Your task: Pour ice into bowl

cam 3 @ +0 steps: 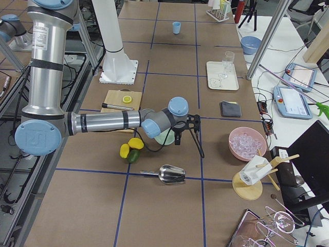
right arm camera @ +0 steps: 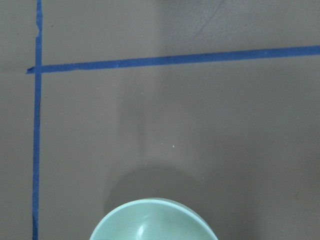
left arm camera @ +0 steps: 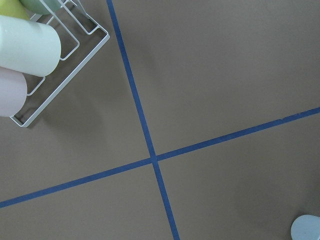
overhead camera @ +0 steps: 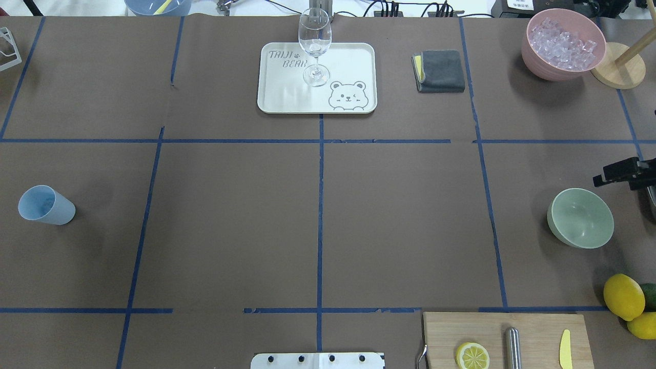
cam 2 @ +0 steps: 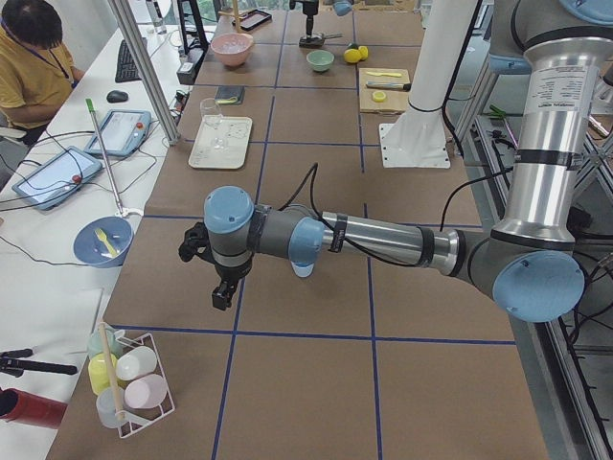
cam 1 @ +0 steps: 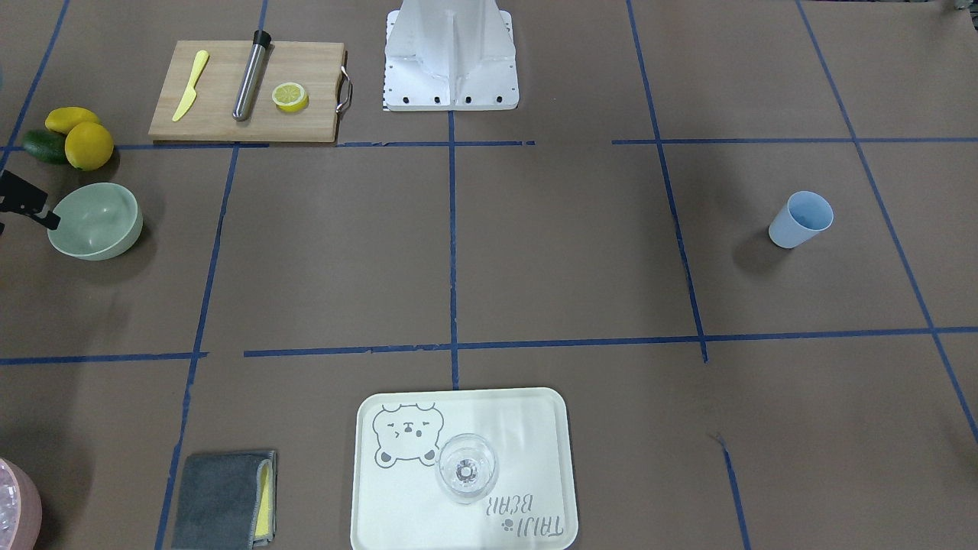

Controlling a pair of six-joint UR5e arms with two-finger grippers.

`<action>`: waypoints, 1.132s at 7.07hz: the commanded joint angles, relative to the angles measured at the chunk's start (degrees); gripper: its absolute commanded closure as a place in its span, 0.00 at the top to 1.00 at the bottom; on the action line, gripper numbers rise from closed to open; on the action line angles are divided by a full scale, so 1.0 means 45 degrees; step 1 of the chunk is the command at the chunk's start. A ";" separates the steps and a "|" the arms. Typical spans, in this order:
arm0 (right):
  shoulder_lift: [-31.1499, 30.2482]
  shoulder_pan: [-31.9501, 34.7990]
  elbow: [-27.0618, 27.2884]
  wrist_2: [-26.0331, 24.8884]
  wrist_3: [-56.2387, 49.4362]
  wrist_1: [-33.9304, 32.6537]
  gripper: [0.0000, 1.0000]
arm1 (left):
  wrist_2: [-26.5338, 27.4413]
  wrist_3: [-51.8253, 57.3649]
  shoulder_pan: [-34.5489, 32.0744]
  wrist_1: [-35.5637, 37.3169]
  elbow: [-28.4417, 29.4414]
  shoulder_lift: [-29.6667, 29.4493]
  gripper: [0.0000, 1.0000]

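The pale sage-green bowl (overhead camera: 580, 218) stands empty at the table's right side. It also shows in the front view (cam 1: 95, 221) and at the bottom of the right wrist view (right arm camera: 152, 222). The ice (overhead camera: 564, 40) lies heaped in a pink bowl (cam 3: 248, 143) at the far right corner. My right gripper (overhead camera: 600, 179) hovers just beyond the green bowl, empty, and its fingers look spread in the right side view (cam 3: 185, 135). My left gripper (cam 2: 222, 289) hangs over bare table near the blue cup (overhead camera: 46, 205). It is open.
A metal scoop (cam 3: 172, 175) lies on the table beyond the lemons (overhead camera: 623, 296). A cutting board (overhead camera: 505, 338) holds a lemon half, a steel rod and a yellow knife. A tray (overhead camera: 287, 97) carries a wine glass (overhead camera: 314, 46). A grey cloth (overhead camera: 441, 70) lies beside it. A cup rack (left arm camera: 60, 65) stands at the left end.
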 commanded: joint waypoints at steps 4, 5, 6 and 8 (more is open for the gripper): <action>-0.0663 -0.1764 -0.0515 -0.1396 0.0563 0.0867 0.86 | -0.0006 -0.0015 0.0025 -0.0416 -0.0023 0.0007 1.00; -0.0681 -0.1765 -0.0554 -0.1396 0.0543 0.0887 0.51 | -0.0006 0.0004 0.0025 -0.0437 -0.0043 0.0007 1.00; -0.0682 -0.1765 -0.0555 -0.1396 0.0543 0.0887 0.16 | -0.0006 0.0004 0.0025 -0.0437 -0.0023 0.0007 1.00; -0.0740 -0.1765 -0.0632 -0.1319 0.0524 0.0926 0.00 | -0.0006 0.0024 0.0006 -0.0437 -0.0081 0.0007 1.00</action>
